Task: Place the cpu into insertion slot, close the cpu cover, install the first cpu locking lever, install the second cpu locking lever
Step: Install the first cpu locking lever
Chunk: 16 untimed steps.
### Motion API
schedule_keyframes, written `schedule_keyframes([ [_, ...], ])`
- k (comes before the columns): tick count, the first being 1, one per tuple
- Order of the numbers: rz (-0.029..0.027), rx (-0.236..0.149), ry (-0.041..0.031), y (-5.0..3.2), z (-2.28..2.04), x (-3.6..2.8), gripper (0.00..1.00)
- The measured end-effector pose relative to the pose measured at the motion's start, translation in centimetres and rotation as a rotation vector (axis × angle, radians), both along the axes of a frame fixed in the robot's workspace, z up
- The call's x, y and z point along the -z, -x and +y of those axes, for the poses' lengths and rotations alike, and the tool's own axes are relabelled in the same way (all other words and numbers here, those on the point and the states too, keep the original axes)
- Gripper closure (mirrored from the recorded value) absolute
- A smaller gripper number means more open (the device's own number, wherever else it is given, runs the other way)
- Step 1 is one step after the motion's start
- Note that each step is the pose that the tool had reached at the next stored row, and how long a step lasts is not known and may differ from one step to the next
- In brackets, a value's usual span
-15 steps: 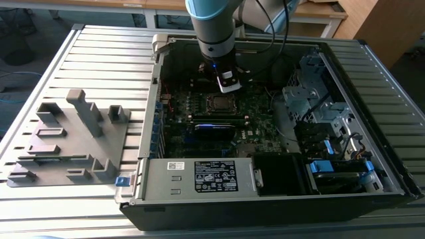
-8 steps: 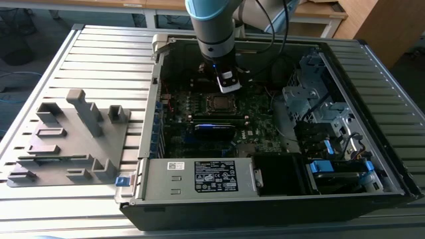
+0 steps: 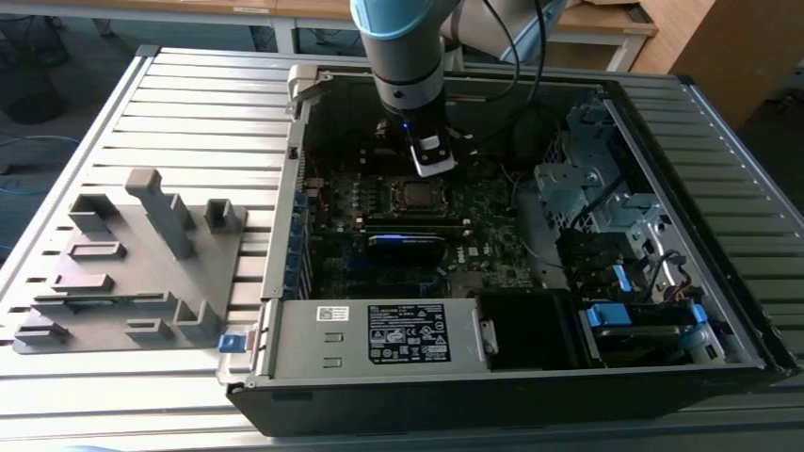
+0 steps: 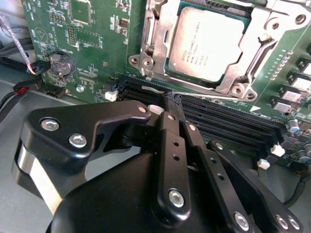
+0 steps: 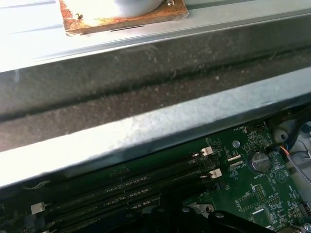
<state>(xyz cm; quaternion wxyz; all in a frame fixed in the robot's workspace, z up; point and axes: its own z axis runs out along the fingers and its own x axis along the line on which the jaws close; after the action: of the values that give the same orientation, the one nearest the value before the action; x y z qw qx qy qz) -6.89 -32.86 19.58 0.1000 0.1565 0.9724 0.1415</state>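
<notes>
The flat square cpu with its dull silver-grey metal top [image 4: 206, 43] already sits in the insertion slot, the square socket with a silver rim [image 4: 155, 73] set into the green circuit board [image 4: 92, 63]. The cpu cover, a thin silver metal frame with a large square cut-out [image 4: 243, 73], lies down around the chip, so placing and closing look done. A thin silver wire lever [image 4: 204, 95] runs along the socket edge nearest the memory slots; whether it or its partner is hooked home I cannot tell, so the two lever steps are best judged as unfinished.

The black pincer [image 4: 171, 104] has its fingers drawn together with nothing between them, the tips [image 4: 170, 101] hovering over the long black memory slots [image 4: 228, 114] just beside the socket. In the exterior view the pincer [image 3: 434, 169] hangs from the grey and blue robot arm [image 3: 405, 56] inside the open black computer case [image 3: 703, 282], right above the socket [image 3: 415, 195].

Counts: one cpu, one socket, one cover, one lever clearly seen. The second wrist view shows about four parallel memory slots and one round coin battery [image 4: 61, 63]. On the slatted grey tabletop [image 3: 188, 104] stands one grey moulded parts holder [image 3: 138, 264], towards the exterior view's left.
</notes>
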Motion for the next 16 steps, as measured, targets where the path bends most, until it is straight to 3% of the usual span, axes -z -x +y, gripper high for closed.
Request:
schedule_keyframes([
  [8,0.0,0.0,0.002,-0.02,-0.1,0.07,0.89],
  [16,0.0,0.0,0.0113,-0.04,-0.18,0.21,0.89],
])
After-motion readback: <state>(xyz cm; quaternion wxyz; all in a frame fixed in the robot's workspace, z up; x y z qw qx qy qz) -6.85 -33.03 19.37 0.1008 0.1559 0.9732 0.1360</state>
